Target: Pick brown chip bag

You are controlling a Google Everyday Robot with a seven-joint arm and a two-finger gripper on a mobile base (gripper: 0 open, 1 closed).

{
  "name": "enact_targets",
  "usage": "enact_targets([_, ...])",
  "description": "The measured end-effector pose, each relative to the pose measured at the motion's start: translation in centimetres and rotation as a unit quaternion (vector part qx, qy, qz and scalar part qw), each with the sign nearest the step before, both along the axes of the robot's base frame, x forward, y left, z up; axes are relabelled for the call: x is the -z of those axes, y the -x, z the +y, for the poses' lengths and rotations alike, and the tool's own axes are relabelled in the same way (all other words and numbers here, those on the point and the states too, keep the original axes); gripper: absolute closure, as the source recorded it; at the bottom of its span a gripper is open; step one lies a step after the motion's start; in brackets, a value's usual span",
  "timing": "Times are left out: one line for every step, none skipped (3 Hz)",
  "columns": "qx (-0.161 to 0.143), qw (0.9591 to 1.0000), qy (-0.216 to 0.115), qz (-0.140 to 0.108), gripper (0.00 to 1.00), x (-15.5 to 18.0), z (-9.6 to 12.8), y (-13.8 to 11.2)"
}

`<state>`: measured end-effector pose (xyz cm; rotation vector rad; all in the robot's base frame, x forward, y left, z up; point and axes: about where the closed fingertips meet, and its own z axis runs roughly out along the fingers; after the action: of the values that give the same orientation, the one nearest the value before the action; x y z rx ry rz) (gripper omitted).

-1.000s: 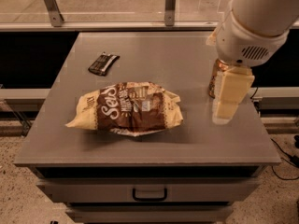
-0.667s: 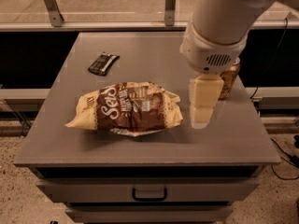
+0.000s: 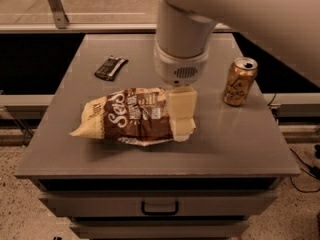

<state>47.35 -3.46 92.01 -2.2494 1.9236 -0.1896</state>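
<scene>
The brown chip bag (image 3: 130,116) lies on its side on the grey table (image 3: 235,144), left of centre. It is crinkled, with a dark brown middle, white script lettering and cream-yellow ends. My gripper (image 3: 182,132) hangs from the large white arm (image 3: 181,44) and sits over the bag's right end, covering that end. I cannot see whether it touches the bag.
A gold drink can (image 3: 240,81) stands upright to the right of the gripper. A small flat dark wrapper (image 3: 111,67) lies at the back left. A drawer with a handle (image 3: 160,207) is below the table's front edge. A rail runs behind the table.
The arm has swung left, from in front of the can at the table's right side to over the bag's right end. The can now shows fully. The bag has not moved.
</scene>
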Motion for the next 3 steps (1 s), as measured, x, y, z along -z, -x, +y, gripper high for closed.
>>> enact_targets([-0.014, 0.9989, -0.021, 0.04, 0.0, 1.7, 2.1, -0.7])
enact_targets([-0.04, 0.9974, -0.023, 0.055, 0.0, 3.4, 3.8, -0.4])
enact_targets([-0.063, 0.9963, -0.02, 0.055, 0.18, 5.3, 4.4, -0.8])
